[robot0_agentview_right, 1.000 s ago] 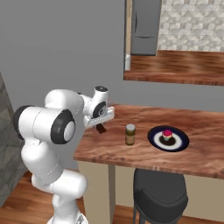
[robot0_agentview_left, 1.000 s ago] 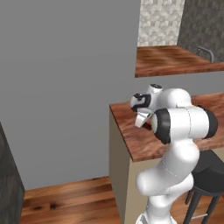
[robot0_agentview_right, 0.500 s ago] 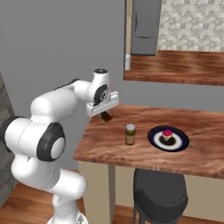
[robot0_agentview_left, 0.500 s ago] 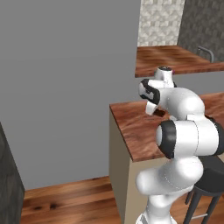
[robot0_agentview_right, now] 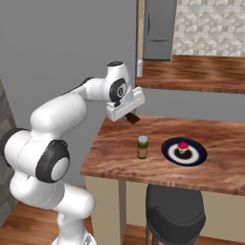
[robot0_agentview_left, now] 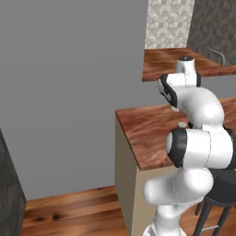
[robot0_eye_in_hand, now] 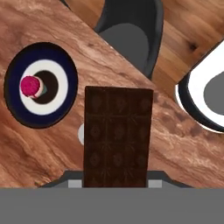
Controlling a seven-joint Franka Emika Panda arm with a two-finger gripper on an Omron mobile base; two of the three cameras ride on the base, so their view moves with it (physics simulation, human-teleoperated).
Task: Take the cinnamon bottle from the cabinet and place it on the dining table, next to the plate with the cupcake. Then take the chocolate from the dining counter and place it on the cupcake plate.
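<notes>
Taking the cupcake plate (robot0_agentview_right: 184, 151) as the landmark and reading the right base view from left to right: the gripper (robot0_agentview_right: 130, 116) hangs above the dining table (robot0_agentview_right: 158, 155) well to the left of the plate and farther back, its jaws closed flat on the chocolate (robot0_agentview_right: 132, 117), which sticks out below the white hand as a small dark slab clear of the wood. The bar appears to be carried by one end so that the free length can be laid down on the plate; that is a judgement from the grip. In the hand view the chocolate (robot0_eye_in_hand: 118, 137) is a thin rectangular tablet scored into small moulded squares, matt dark brown, standing up between the finger tips. Next comes the cinnamon bottle (robot0_agentview_right: 142, 147), upright just to the left of the plate, near it but apart, a short cylinder with brown contents and a pale screw lid; it looks placed as the task asks. Then the plate itself, round and glossy near-black with a paler ring, with the cupcake (robot0_agentview_right: 183, 146) at its middle, a tiny cake with a rounded red top. The table top is reddish-brown wood grain with a plain beige side panel.
</notes>
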